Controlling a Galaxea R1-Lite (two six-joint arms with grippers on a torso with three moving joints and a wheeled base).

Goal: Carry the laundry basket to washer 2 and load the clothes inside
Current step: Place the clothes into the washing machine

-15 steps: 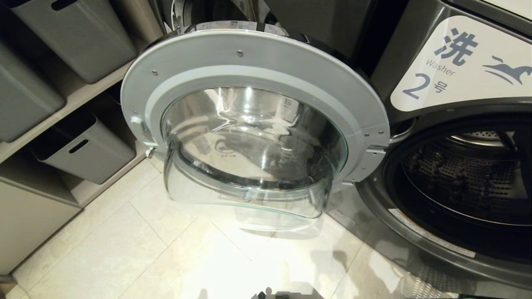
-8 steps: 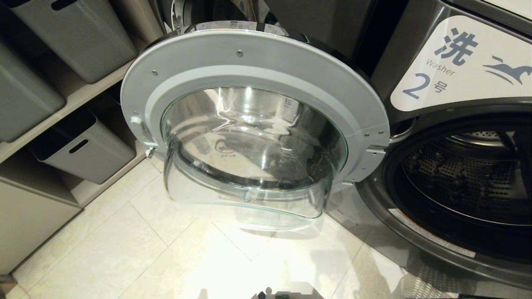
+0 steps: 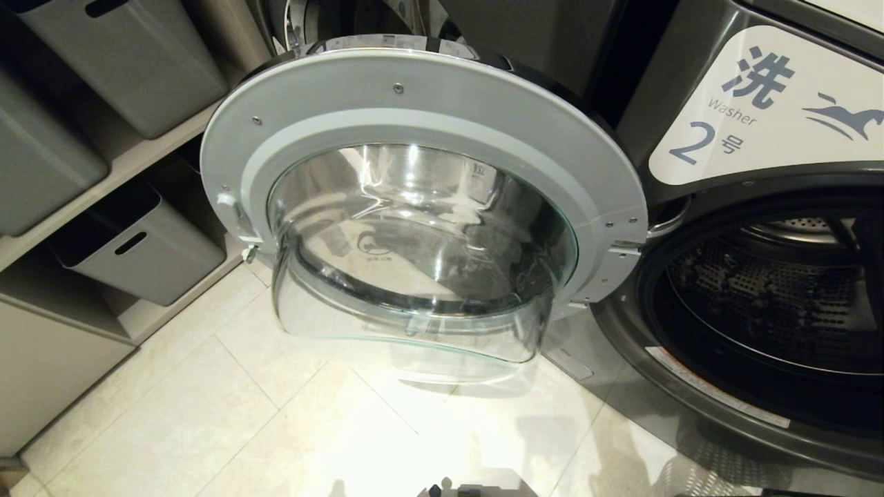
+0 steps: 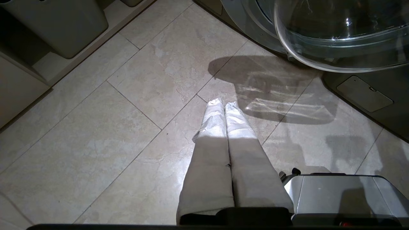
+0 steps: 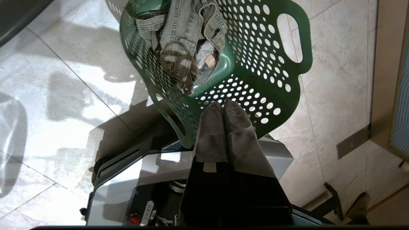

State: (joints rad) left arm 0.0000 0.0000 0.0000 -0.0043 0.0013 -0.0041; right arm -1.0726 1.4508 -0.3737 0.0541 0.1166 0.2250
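Washer 2 [image 3: 766, 228] is seen at about 3 o'clock in the head view, drum wide open and dark inside; its white label [image 3: 760, 110] with the big 2 sits at roughly 1 o'clock; the door [image 3: 421, 207] is swung fully out toward 12 o'clock, glass bowl bulging over the pale floor tiles [image 3: 228, 414]; grey storage bins [image 3: 131, 241] are tucked into the shelving at 9 to 10 o'clock.

Neither arm is caught by the head camera, so the wrist views are what's relied on here.

In the right wrist view the right gripper [image 5: 225, 105] is seen clenched, fingers pressed together with nothing between them; the laundry basket [image 5: 255, 60] is found just past the tips, toward 12 o'clock, its perforated green wall right at the fingertips, though actual contact can't be made out; the clothes [image 5: 183, 44] are heaped inside it, faded denim-looking fabric with a paler patch, farther on at about 11 o'clock from the claw; the basket is stood on the tiles beside the robot's base [image 5: 127, 188].

The left gripper [image 4: 223, 103] is seen clenched too and empty, hung over bare tile, the door's glass bowl at 1 o'clock from it.
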